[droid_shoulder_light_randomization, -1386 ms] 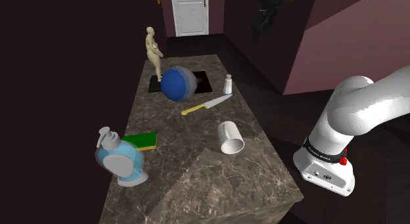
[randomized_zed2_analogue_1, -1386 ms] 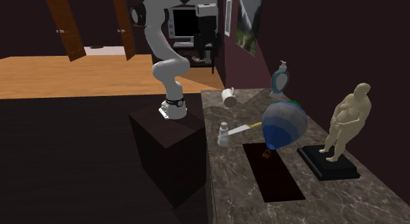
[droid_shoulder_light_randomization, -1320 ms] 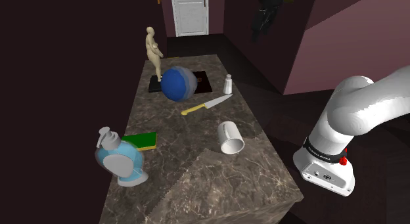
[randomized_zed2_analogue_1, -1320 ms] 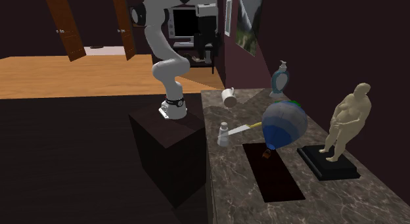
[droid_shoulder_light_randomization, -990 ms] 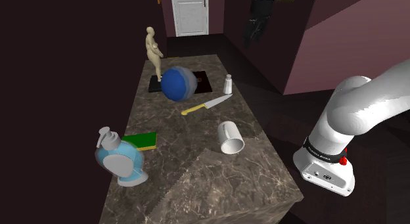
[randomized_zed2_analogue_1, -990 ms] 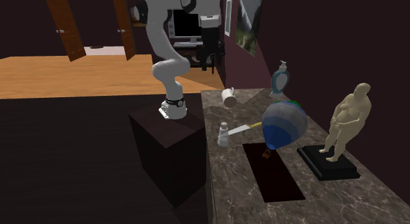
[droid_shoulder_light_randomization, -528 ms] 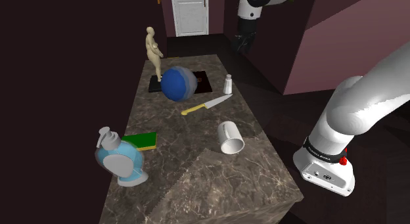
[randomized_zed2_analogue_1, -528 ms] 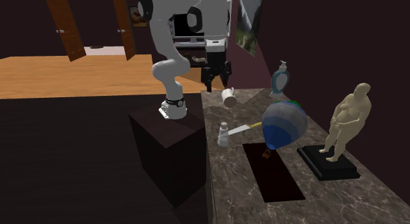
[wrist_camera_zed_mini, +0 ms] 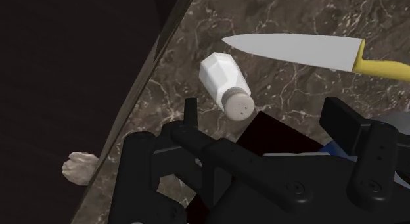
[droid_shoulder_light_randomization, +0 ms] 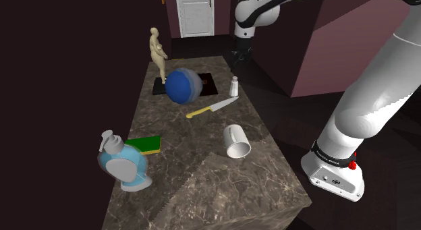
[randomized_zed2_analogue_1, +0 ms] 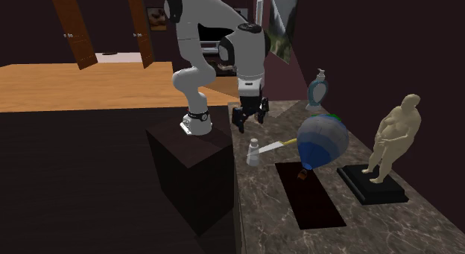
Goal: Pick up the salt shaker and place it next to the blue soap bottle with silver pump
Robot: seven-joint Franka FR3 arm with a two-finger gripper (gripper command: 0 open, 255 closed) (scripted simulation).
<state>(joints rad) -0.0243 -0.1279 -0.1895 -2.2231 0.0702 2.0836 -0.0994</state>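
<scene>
The gripper [droid_shoulder_light_randomization: 237, 60] hangs open above the counter [droid_shoulder_light_randomization: 202, 168], its two fingers [wrist_camera_zed_mini: 190, 115] well apart and holding nothing. The shaker [droid_shoulder_light_randomization: 235, 86] stands upright below it, white with a grey perforated cap, close to the counter's edge on the shoulder view's right. In the wrist view the shaker [wrist_camera_zed_mini: 225, 85] lies just ahead of the fingertips, not between them, and touches neither finger. Just beside it lies a knife [droid_shoulder_light_randomization: 212, 108] with a yellow handle, its blade tip pointing towards the shaker but apart from it. A blue ball [droid_shoulder_light_randomization: 183, 86] sits on a black mat [droid_shoulder_light_randomization: 206, 81] beyond the knife, and a tan figurine [droid_shoulder_light_randomization: 157, 53] stands on a dark base at the far end. A white mug [droid_shoulder_light_randomization: 237, 141] lies on its side nearer the stand [droid_shoulder_light_randomization: 334, 175]. The soap bottle [droid_shoulder_light_randomization: 123, 161], blue with a grey pump, stands at the near end on the shoulder view's left, well apart from the shaker, with a green pad [droid_shoulder_light_randomization: 146, 144] just beside it. In the second exterior view the gripper [randomized_zed2_analogue_1: 250, 124] hovers over the counter's edge, above the shaker [randomized_zed2_analogue_1: 254, 152] and clear of it.
</scene>
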